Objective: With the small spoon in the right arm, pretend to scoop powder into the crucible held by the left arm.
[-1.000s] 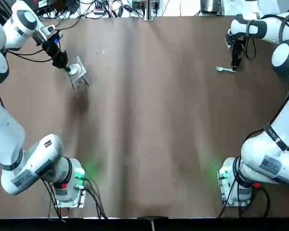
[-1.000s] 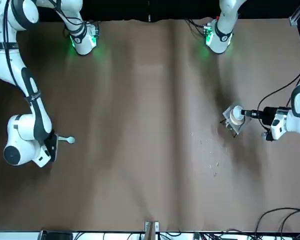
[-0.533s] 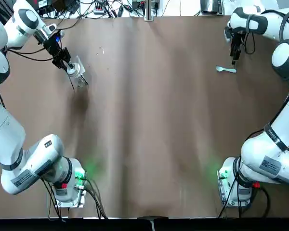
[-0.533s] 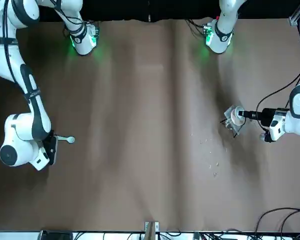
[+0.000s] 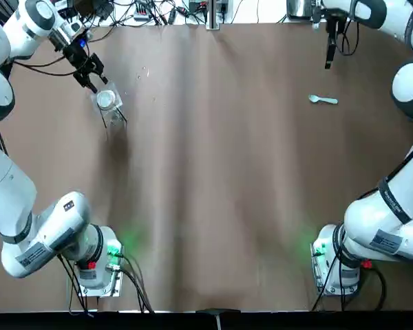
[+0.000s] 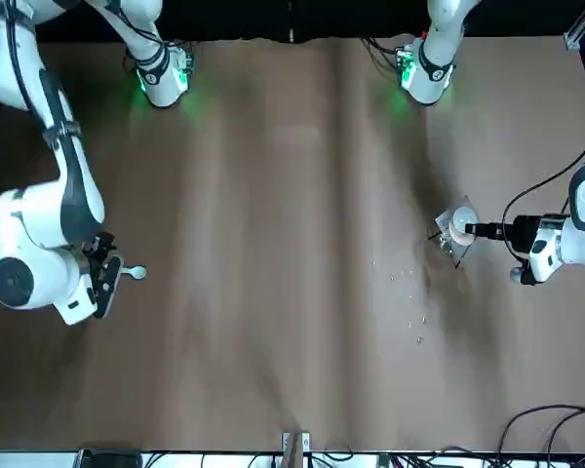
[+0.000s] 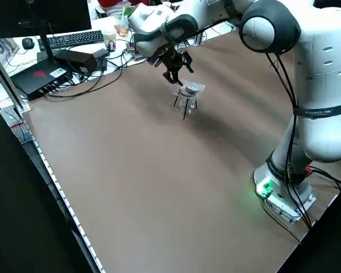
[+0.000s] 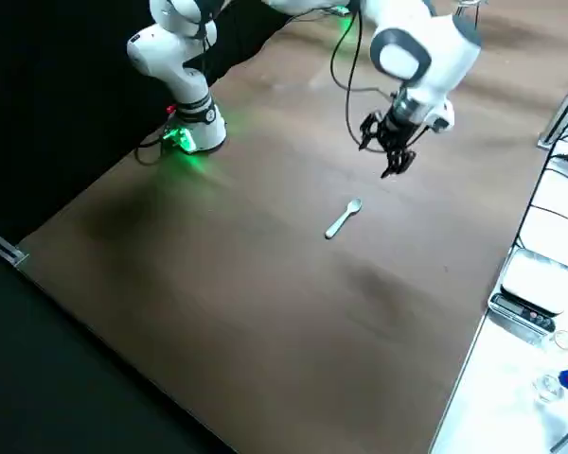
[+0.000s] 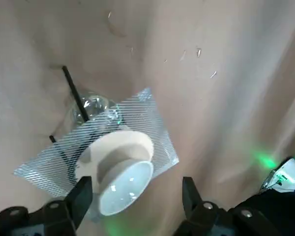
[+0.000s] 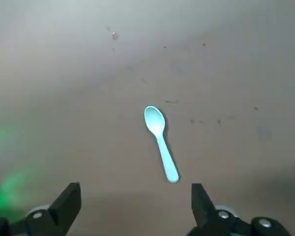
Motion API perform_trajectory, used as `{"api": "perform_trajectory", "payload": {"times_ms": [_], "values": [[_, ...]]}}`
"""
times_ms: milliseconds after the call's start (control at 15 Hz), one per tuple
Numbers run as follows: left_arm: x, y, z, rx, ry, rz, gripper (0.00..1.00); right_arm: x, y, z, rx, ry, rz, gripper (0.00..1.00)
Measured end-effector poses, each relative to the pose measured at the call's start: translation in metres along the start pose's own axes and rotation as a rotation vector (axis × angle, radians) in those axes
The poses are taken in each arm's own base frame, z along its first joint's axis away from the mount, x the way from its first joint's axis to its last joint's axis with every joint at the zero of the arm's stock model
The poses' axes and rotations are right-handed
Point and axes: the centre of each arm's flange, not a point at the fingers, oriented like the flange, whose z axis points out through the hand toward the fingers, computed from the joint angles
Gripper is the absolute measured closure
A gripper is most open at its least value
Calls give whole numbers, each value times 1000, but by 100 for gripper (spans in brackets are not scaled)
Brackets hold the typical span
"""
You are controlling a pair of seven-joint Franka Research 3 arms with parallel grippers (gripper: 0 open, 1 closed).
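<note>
A small white crucible (image 5: 107,101) (image 9: 123,169) rests on a wire-mesh square (image 9: 152,128) atop a thin black stand at the table's far left. My left gripper (image 5: 89,73) (image 9: 135,186) hovers open just beyond it, toward the far-left corner, not touching it. A pale blue small spoon (image 5: 323,100) (image 10: 161,143) lies flat on the brown table at the far right. My right gripper (image 5: 328,59) (image 10: 135,191) hangs open above and beyond the spoon, with nothing between its fingers. In the front view the spoon (image 6: 132,273) lies beside the right gripper (image 6: 104,276).
Cables, a keyboard (image 7: 79,38) and desk clutter lie past the table's far edge. A white scale (image 8: 530,284) sits off the table on the right. Small specks (image 5: 147,71) dot the cloth near the crucible. The arm bases (image 5: 100,265) (image 5: 334,265) stand at the near edge.
The left gripper has drawn back from the crucible toward the far-left corner, and the stand has settled. The right gripper has risen away from the spoon, which has not moved.
</note>
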Motion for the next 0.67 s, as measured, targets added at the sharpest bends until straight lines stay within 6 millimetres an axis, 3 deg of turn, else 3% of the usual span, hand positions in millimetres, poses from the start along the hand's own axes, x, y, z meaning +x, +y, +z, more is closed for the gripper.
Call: {"api": "perform_trajectory", "payload": {"times_ms": [133, 267, 400, 667], "values": [[0, 16, -10, 73, 12, -10, 17, -14, -24, -41, -3, -11, 108, 0], [-1, 33, -25, 201, 31, -9, 13, -23, -41, -62, 21, -12, 196, 0], [-2, 62, -44, 313, 75, -3, 0, -31, -56, -86, 8, -4, 283, 0], [-15, 131, -81, 403, 159, 13, 0, -44, -94, -135, 5, 56, 437, 0]]}}
